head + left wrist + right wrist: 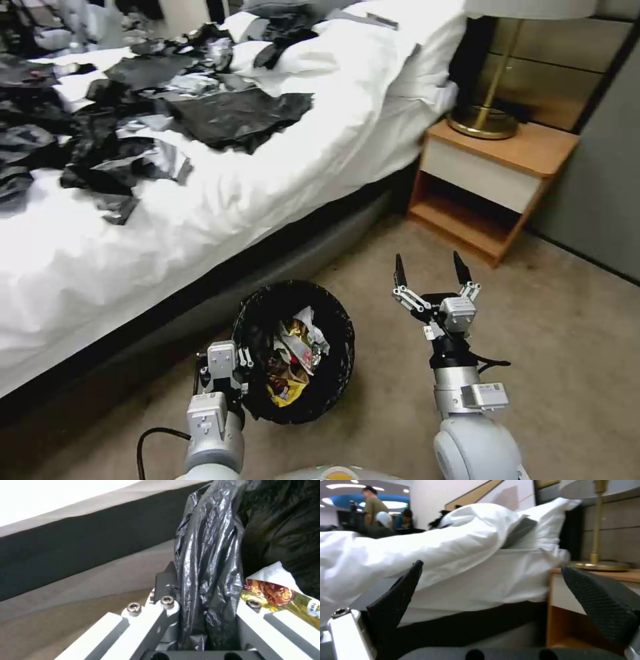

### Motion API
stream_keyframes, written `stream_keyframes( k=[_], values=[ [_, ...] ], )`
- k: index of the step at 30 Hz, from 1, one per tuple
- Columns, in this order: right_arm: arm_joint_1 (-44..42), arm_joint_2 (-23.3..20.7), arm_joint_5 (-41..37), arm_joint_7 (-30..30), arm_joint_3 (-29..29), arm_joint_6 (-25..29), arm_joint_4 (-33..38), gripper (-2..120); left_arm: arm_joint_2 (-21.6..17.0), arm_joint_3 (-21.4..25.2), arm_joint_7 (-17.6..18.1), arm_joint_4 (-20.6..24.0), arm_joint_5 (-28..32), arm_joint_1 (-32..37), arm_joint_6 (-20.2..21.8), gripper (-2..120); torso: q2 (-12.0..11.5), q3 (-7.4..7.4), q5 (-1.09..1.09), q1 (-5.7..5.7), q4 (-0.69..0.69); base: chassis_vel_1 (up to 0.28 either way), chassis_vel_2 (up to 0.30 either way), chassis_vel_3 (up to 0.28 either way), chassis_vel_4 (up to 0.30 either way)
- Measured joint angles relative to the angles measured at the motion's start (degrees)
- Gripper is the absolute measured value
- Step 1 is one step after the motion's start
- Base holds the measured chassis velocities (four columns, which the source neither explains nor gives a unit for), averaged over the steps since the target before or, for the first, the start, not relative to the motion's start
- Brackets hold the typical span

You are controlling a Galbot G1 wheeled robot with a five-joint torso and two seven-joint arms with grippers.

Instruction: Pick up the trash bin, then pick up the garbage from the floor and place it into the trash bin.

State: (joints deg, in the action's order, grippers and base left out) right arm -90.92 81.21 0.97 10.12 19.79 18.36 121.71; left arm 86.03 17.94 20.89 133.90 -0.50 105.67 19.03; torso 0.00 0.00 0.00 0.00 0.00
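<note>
1. Our left gripper (245, 363) is clamped on the black-lined rim of the trash bin (293, 352), held in the lower centre of the head view.
2. The garbage (293, 357) lies inside the bin, wrappers and tissue.
3. Our right gripper (432, 275), lower right of centre, stands wide open and empty, just right of the bin's mouth, fingers pointing up and away.
</note>
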Motion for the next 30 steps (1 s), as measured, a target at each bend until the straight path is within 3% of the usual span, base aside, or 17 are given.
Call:
stream_keyframes(
  k=[30],
  values=[
    [-1.42,-1.05,0.87,-0.69,0.07,-1.16,1.81,100,-0.32,-0.29,0.22,0.14,-0.27,0.73,-0.40,1,0.00,0.00,0.00,0.00,0.00,0.126,0.124,0.123,0.125]
  ],
)
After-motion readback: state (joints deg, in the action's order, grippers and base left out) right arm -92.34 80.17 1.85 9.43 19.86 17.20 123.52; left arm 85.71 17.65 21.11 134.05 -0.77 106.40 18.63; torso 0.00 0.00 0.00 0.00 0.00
